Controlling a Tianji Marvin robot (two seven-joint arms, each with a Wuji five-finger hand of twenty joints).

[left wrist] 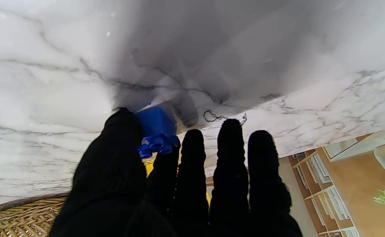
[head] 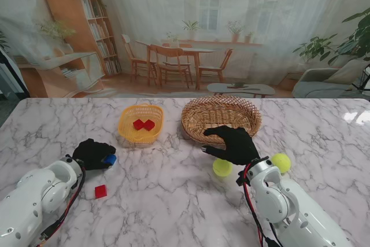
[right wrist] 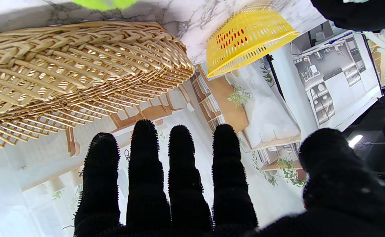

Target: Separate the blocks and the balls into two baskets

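From the stand, the left hand (head: 92,153) pinches a blue block (head: 109,159) near a red block (head: 100,191). The right hand (head: 232,144) hovers, fingers spread and empty, over a green ball (head: 222,168).

Left wrist: thumb (left wrist: 120,138) and finger clamp the block, studs toward the camera.

Right wrist: straight fingers (right wrist: 144,164) face the wicker basket (right wrist: 64,72) and yellow basket (right wrist: 245,39).
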